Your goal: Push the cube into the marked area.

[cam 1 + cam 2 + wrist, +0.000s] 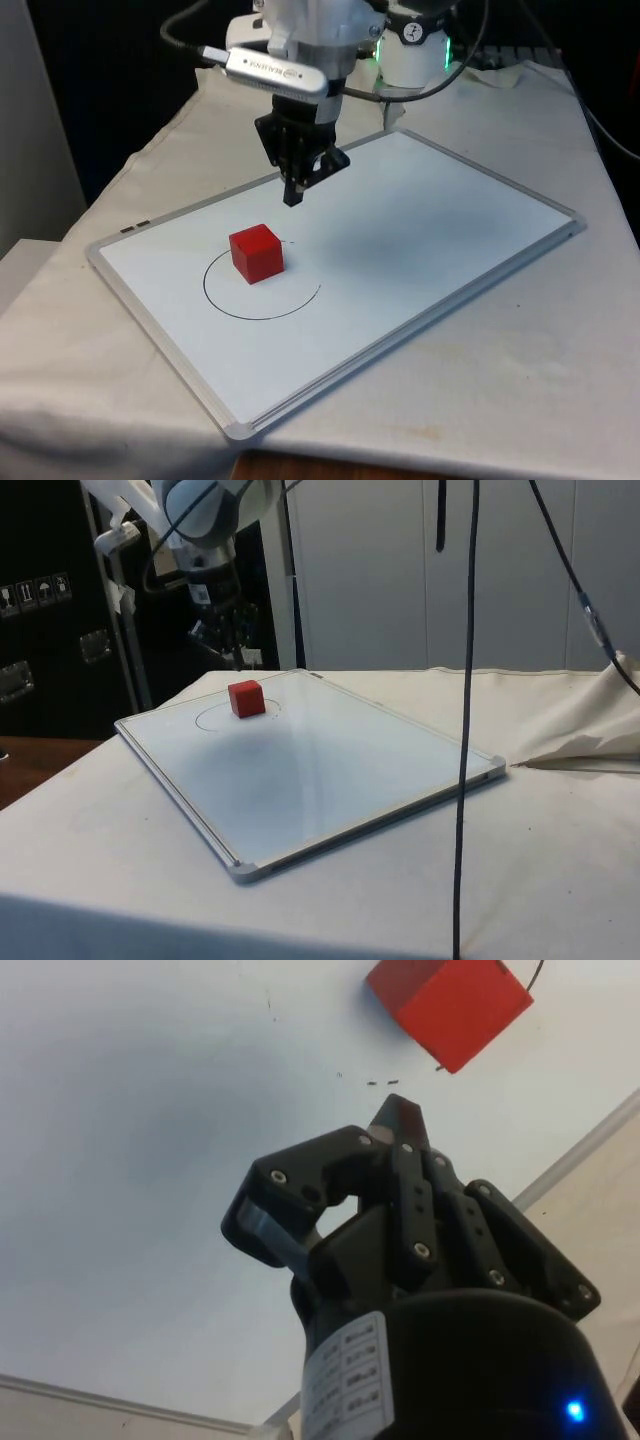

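A red cube point(256, 252) rests on the whiteboard point(420, 220), inside the hand-drawn black circle point(262, 290) near its far rim. From the side the cube point(246, 697) sits at the circle's point(235, 718) right part. My black gripper point(294, 198) hangs above the board just behind the cube, clear of it, fingers shut together with nothing between them. The wrist view has the shut fingertips point(400, 1118) a short way from the cube point(450, 1002).
The whiteboard lies at an angle on the white cloth point(520, 380); its metal frame point(240, 430) stands slightly proud. Cables point(466, 680) hang in front of the side camera. The cloth bunches at the side view's right point(590, 730).
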Controlling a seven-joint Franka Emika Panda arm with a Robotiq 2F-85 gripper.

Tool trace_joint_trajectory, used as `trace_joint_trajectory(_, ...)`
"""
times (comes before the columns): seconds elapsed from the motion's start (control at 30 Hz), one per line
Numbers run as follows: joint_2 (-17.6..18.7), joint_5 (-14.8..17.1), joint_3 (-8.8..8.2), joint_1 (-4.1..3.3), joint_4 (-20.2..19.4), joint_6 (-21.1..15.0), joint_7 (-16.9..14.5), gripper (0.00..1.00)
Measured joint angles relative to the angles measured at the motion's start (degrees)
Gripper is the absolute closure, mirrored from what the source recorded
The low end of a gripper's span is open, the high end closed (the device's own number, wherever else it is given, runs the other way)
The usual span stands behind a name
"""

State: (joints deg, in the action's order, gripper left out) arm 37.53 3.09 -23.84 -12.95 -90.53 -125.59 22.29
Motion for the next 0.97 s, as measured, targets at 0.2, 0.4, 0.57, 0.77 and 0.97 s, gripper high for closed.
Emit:
trace_joint_trajectory(0.2, -1.1, -0.2, 0.00, -0.11, 0.4, 0.7, -2.1, 1.00)
trace_joint_trajectory(0.4, -1.9, -0.3, -0.06, -0.11, 0.5, 1.0, -3.7, 1.00)
trace_joint_trajectory(0.57, -3.6, -1.0, -0.06, -0.11, 0.7, 1.9, -5.8, 1.00)
trace_joint_trajectory(0.77, -4.6, -1.1, -0.06, -0.11, 1.3, 2.6, -8.1, 1.00)
trace_joint_trajectory(0.97, -5.1, -1.1, -0.06, -0.06, 1.9, 3.2, -9.8, 1.00)
